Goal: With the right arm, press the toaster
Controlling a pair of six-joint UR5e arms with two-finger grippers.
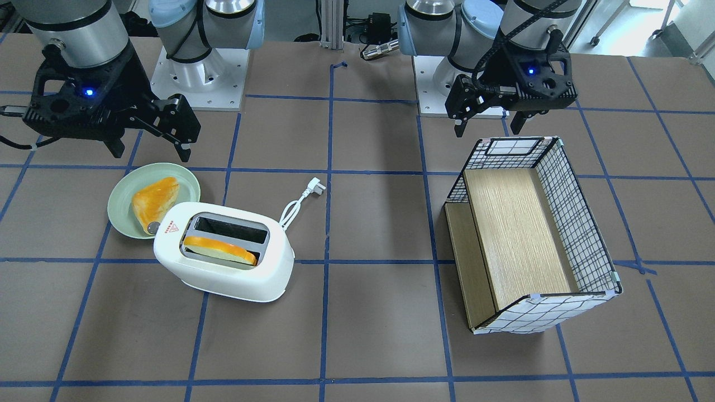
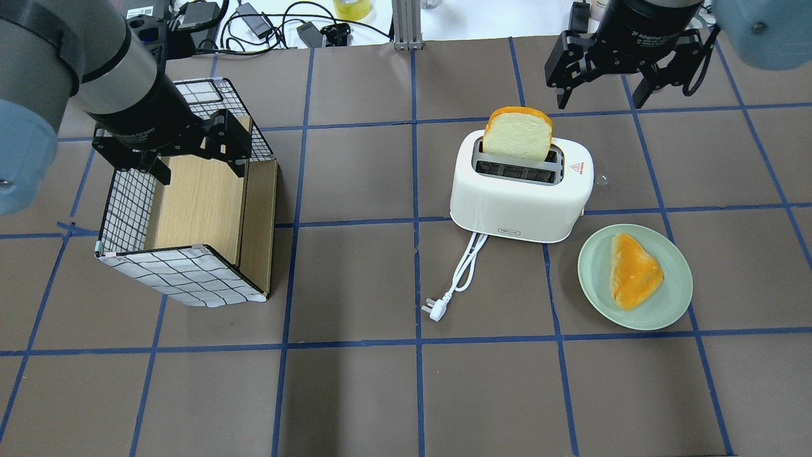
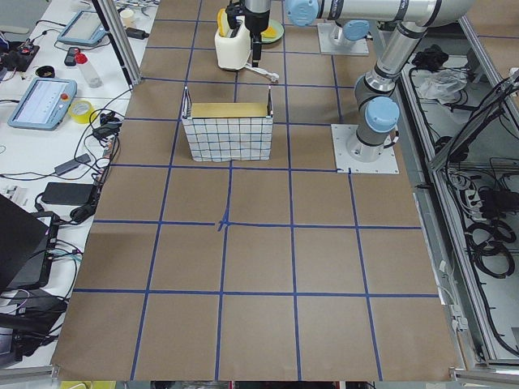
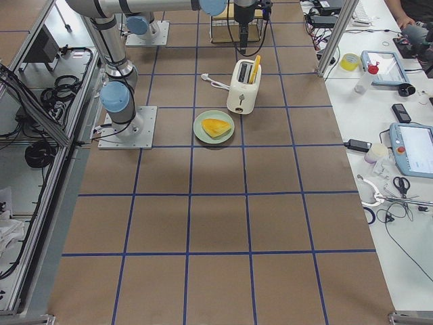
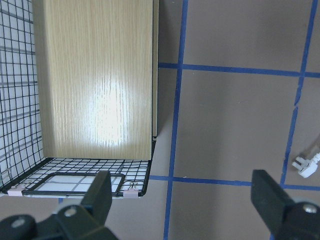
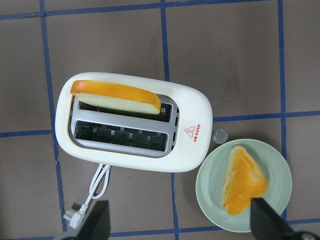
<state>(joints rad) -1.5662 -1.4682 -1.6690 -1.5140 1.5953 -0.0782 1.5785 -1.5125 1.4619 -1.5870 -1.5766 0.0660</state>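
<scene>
The white toaster (image 1: 223, 279) stands on the table, and it also shows in the overhead view (image 2: 520, 203) and the right wrist view (image 6: 190, 150). One bread slice (image 2: 517, 134) stands in a slot. Its grey knob (image 6: 219, 135) is on the end facing the plate. Its cord and plug (image 2: 457, 273) lie beside it. My right gripper (image 1: 152, 153) is open and empty. It hangs well above the toaster and plate without touching them, as the overhead view (image 2: 599, 101) also shows. My left gripper (image 2: 200, 168) is open and empty above the basket.
A pale green plate (image 2: 593, 273) with a wedge of bread (image 2: 634, 270) sits next to the toaster's knob end. A wire basket with a wooden insert (image 2: 177, 273) stands under the left arm. Blue tape lines grid the brown table.
</scene>
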